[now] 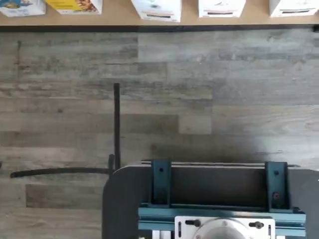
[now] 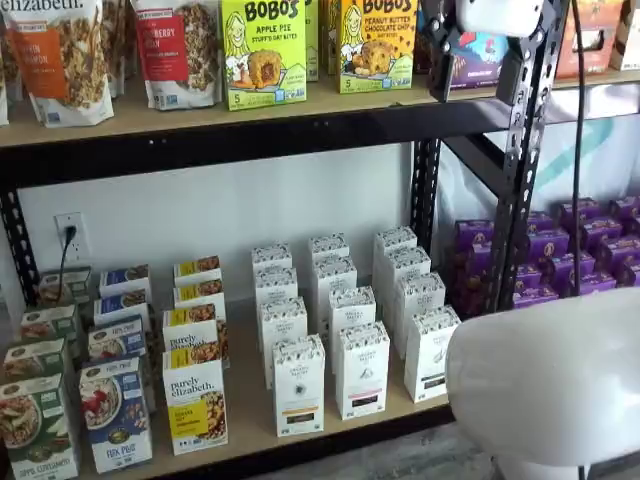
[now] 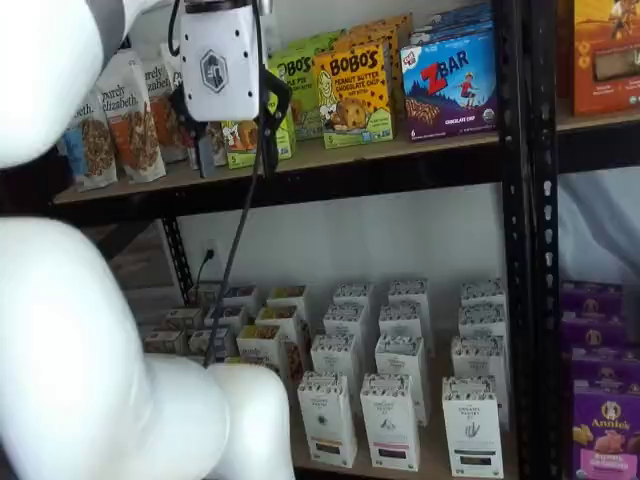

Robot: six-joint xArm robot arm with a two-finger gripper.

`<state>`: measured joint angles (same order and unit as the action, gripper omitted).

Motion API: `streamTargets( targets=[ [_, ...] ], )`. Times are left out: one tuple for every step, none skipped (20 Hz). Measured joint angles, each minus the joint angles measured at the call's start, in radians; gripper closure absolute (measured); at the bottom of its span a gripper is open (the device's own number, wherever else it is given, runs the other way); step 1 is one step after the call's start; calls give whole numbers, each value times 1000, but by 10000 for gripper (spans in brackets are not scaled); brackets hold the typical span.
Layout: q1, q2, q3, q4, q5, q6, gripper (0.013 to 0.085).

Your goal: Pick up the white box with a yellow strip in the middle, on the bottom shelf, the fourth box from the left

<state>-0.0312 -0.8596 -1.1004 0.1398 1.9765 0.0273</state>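
**Item: white box (image 2: 298, 385), tall and narrow, speckled top, pale yellow band.** We found it at the front of the bottom shelf (image 2: 250, 428), just beside a shorter box with a yellow panel (image 2: 195, 405) on one side. A matching white carton with a black band (image 2: 362, 368) stood on the other side. It stood upright and untouched.

**Gripper (image 3: 235, 160).** It was released, with a gap showing between its black fingers and nothing held. It hung level with the upper shelf of snack boxes (image 3: 352, 95), well above the item.

**Step in hand.** We judged this to be the very start, with the approach not yet begun. The next move called for descending to the lower board and lining the fingers on the yellow-banded carton alone, since lookalikes crowded close.

**Surroundings.** We noted a tan wooden board with a black front rail, a black steel rack (image 2: 520, 180) and a grey plank floor (image 1: 199, 99) crossed by a dark cable (image 1: 116, 124). Behind stood a white wall with a socket (image 2: 70, 235).
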Motion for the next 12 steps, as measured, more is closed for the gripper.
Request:
streamTargets(
  targets=[
    [7,-1,4,-7,-6,3,130],
    [13,-3,10,-12,-16,6,130],
    [16,-5,15,-16,-25,8,130],
    [22,-5,21,-21,-34,11,130],
    [25,-5,26,-23,-42,13,130],
    [29,-4,33,-25,-53,15,130],
    [31,-5,39,-27,-64,16,130],
    [38,-5,46,-32,-75,20,130],
    [44,-3,51,-37,-84,23,130],
    [51,1,56,-44,-94,28,130],
    [57,4,61,-49,-102,31,130],
    [67,8,68,-60,-114,37,130]
  ],
)
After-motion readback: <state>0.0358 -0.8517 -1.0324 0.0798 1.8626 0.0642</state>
